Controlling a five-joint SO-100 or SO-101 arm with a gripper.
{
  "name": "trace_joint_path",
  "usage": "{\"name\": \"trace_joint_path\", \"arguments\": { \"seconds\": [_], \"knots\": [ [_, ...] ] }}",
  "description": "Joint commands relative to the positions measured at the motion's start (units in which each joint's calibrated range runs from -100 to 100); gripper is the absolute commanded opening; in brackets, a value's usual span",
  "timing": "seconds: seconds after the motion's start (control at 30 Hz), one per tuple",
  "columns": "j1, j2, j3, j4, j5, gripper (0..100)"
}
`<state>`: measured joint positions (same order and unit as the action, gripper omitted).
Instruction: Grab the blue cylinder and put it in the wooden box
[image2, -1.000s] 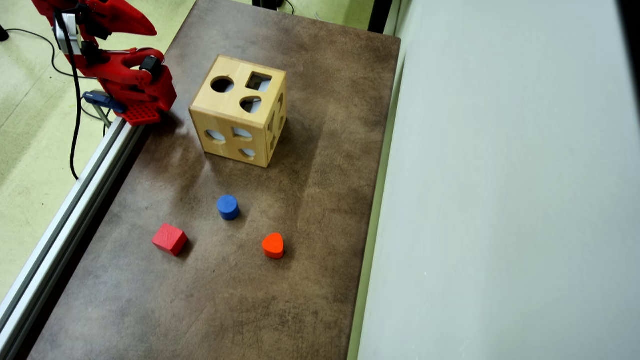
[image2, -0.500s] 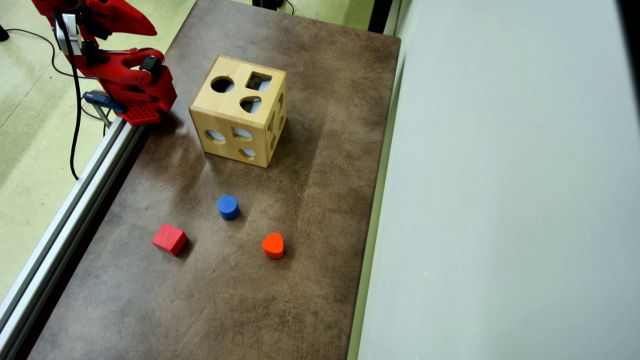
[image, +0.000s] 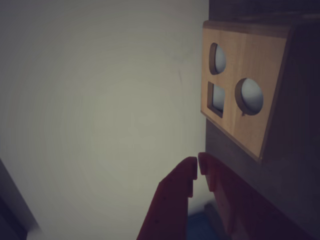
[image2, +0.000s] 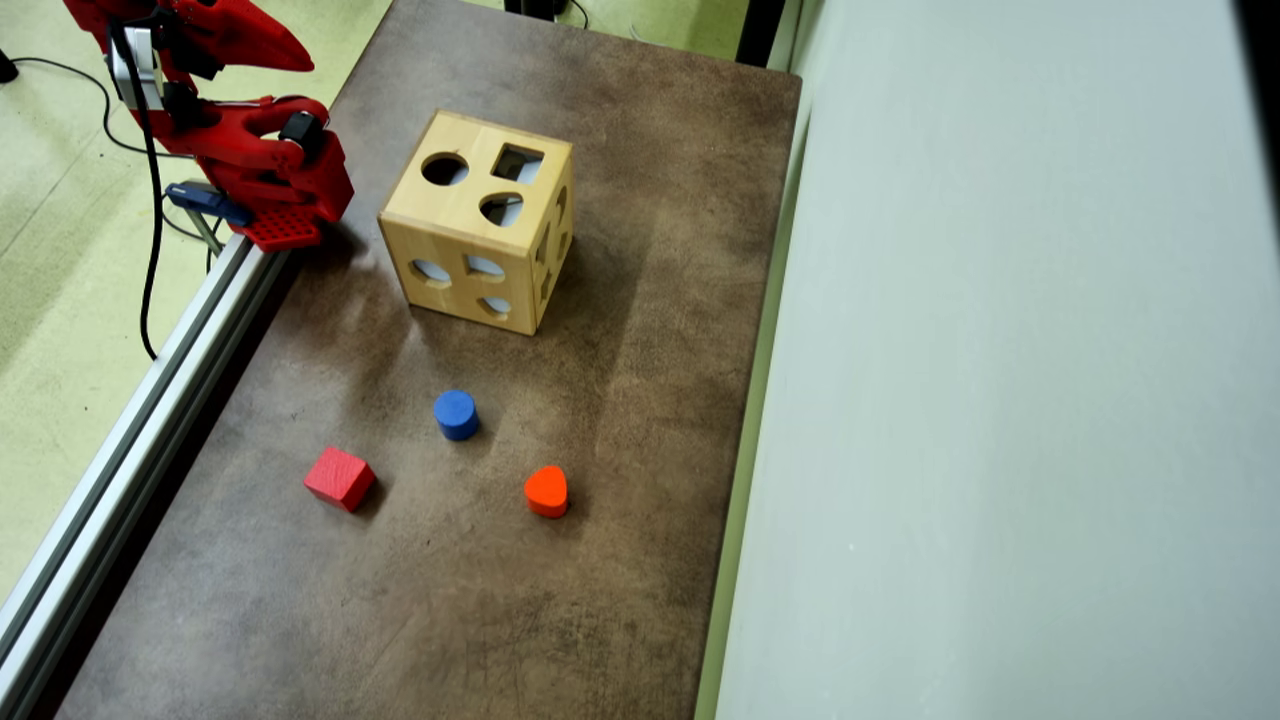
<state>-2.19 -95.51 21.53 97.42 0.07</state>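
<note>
1. The claw (image: 198, 169) has its tips pressed together on nothing, seen in the wrist view.
2. In the overhead view the red arm (image2: 262, 165) sits folded at the bench's (image2: 620, 400) 10 o'clock corner.
3. The cylinder (image2: 456, 413) stands on the bench at 6 o'clock from the box (image2: 478, 222), apart from it.
4. A cube (image2: 339, 478) lies at 8 o'clock of the cylinder, a heart (image2: 546, 491) at 4 o'clock.

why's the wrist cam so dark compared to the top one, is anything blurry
Wrist view: dim and soft, shut gripper murky, wooden box fairly sharp. Overhead view: bright and crisp; box, blue cylinder cast soft shadows to their right on the table.
</note>
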Motion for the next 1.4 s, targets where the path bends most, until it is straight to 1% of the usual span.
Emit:
{"name": "trace_joint_path", "arguments": {
  "seconds": [0.0, 0.2, 0.33, 0.6, 0.73, 0.87, 1.37],
  "knots": [
    [-0.26, 0.01, -0.16, 0.09, -0.15, 1],
    [0.41, 0.35, -0.69, -0.07, 0.24, 1],
    [0.56, 8.33, -1.86, -0.23, 0.29, 1],
    [0.78, 26.85, -21.45, -0.23, 0.29, 1],
    [5.83, 37.29, -29.85, -0.15, 0.29, 1],
    [11.63, 45.36, -33.79, -0.15, 0.29, 1],
    [26.34, 73.30, -33.25, 0.01, -0.05, 1]
  ]
}}
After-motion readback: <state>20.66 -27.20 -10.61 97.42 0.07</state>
